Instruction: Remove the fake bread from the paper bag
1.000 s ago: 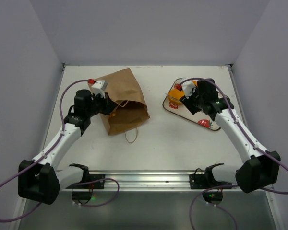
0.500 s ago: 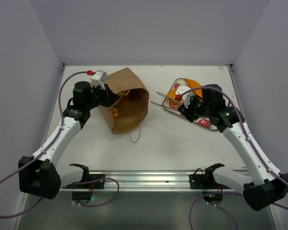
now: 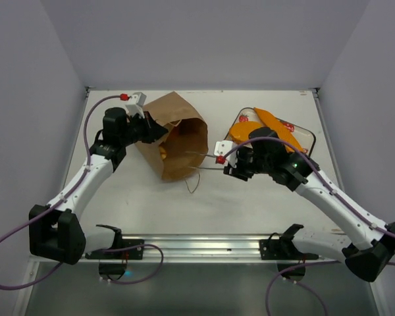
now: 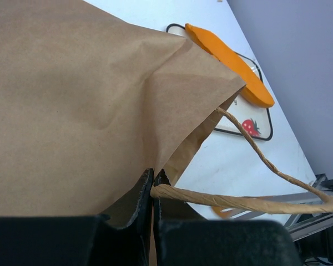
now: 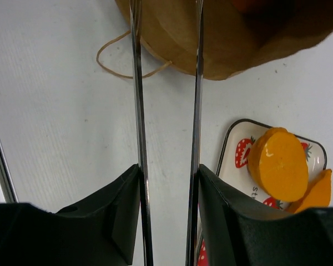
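Left arm (image 3: 85, 181): It is stretching from the near left corner up toward the bag.
Left claw (image 3: 151, 131): It is squeezing together on the bag's top edge. The paper is pinched between its two black fingers (image 4: 127, 221).
Bag (image 3: 181, 135): It is sitting on the left half of the table (image 3: 250, 197), toward the back. The brown paper is hanging from the left claw. Its mouth is gaping open toward the right claw.
Bread (image 3: 163, 153): Something orange is showing inside the bag, down in the shadow. Only a small bit is peeking out, so I cannot tell its shape.
Handle (image 3: 193, 182): One thin paper loop is lying on the table just in front of the bag. In the left wrist view another loop is running out from beside the pinched edge.
Right claw (image 3: 192, 161): Its two long thin metal fingers (image 5: 137, 111) are standing apart, side by side. Nothing is sitting between them. Their tips are pointing at the bag's mouth and reaching its rim. I cannot tell if they are touching the paper.
Tray (image 3: 306, 135): It is lying on the right side of the table, well apart from the bag. It is showing red strawberry pictures.
Round piece (image 3: 245, 129): It is orange and is resting on the left part of the tray.
Long piece (image 3: 274, 122): It is orange too and is lying across the tray, beside the round piece.
Right arm (image 3: 329, 201): It is reaching from the near right corner toward the middle, passing in front of the tray.
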